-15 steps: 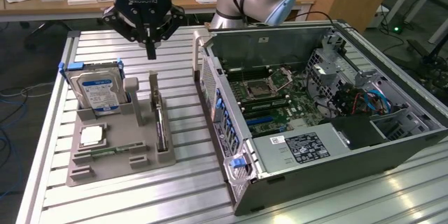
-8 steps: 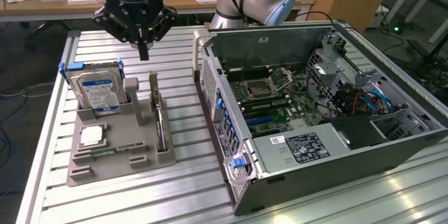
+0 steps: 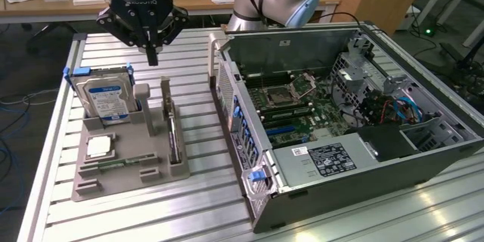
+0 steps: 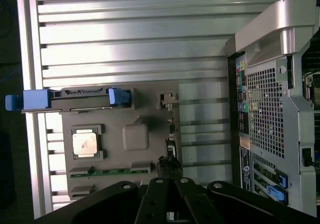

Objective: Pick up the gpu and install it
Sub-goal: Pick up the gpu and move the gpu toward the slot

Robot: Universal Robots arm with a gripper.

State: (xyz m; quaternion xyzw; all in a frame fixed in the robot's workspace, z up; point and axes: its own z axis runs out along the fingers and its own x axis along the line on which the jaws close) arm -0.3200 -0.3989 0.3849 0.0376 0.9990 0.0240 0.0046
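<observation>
Slatted table [image 3: 189,211]: gpu [image 3: 175,135] stands edge-on in holder [image 3: 124,143], fan hidden.

Graphics card [image 3: 175,134] stands edge-on in the grey holder [image 3: 121,168] by the computer case, faces hidden. Hard drive [image 3: 106,99] has its lower end sunk in a slot. Computer case [image 4: 272,108] and end effector [image 3: 152,58] are cut by picture edges. Power-supply label [image 3: 330,158] print is too small to read.

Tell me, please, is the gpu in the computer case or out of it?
Out: the gpu stands on edge in the gray holder, beside the open case.
</observation>
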